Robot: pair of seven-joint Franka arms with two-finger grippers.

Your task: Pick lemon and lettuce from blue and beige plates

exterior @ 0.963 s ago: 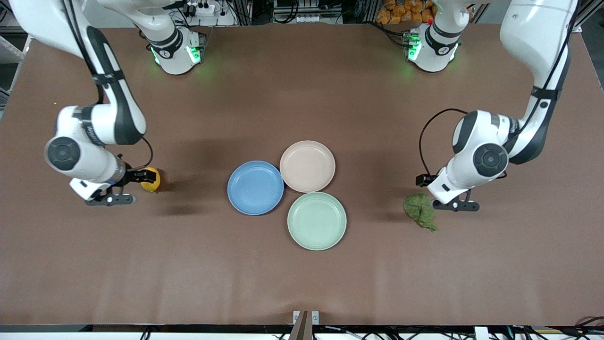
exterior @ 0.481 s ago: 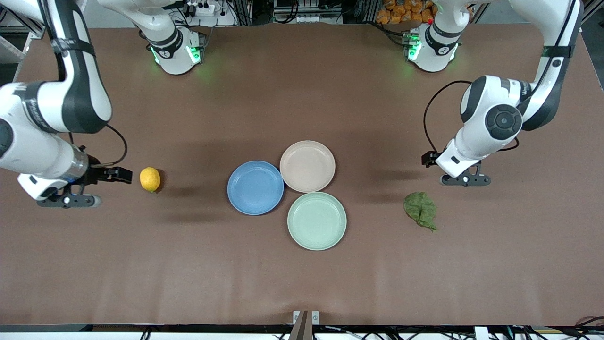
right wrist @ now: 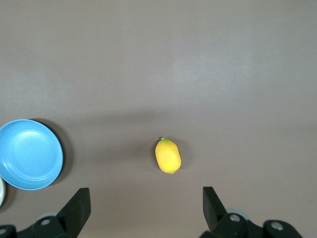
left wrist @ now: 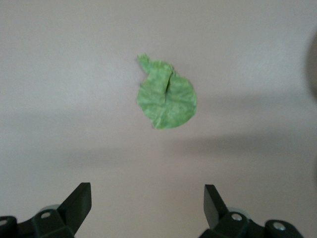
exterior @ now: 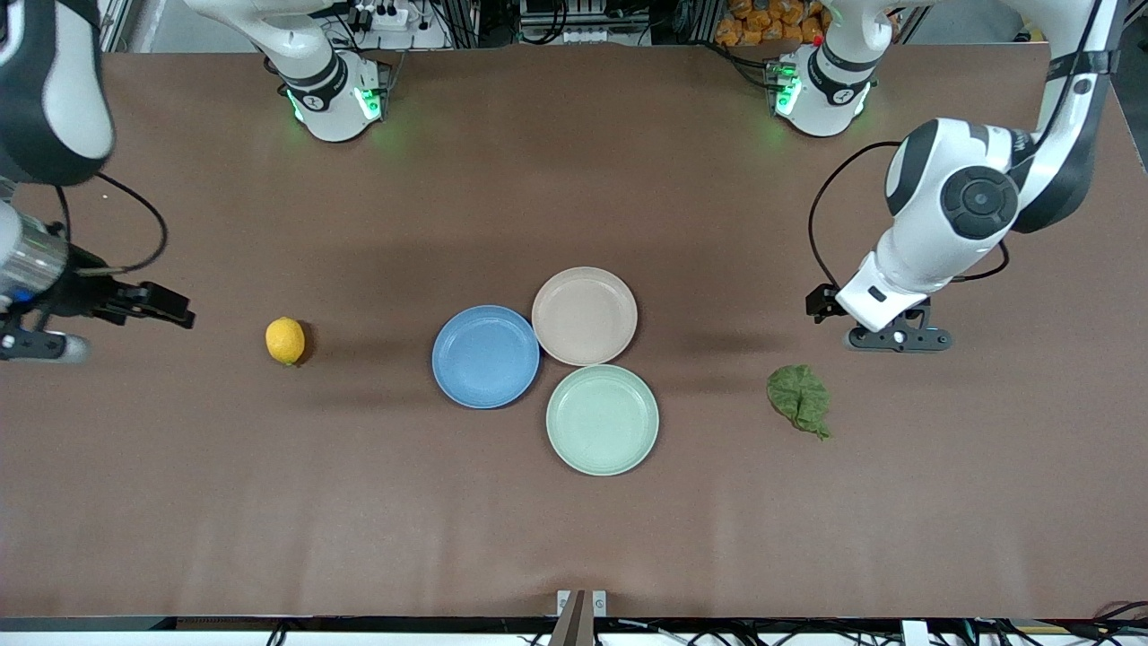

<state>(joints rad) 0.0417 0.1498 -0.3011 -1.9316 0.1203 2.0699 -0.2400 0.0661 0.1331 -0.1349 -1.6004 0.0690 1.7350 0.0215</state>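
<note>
the lemon (exterior: 285,340) and the lettuce (exterior: 799,399) lie on the surface, each well apart from the blue plate (exterior: 485,356) and beige plate (exterior: 584,316), which are bare. the left claw (left wrist: 147,210) over the lettuce and the right claw (right wrist: 146,210) near the lemon are wide open, holding nothing. the picking looks done; next the arms probably just rest.

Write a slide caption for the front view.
Lemon and lettuce lie on the table, off the bare blue plate and beige plate; both open claws, right and left, hover apart.

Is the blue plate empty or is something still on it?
Empty. The blue plate shows only its bare inside; the lemon lies on the table toward the right arm's end.
</note>
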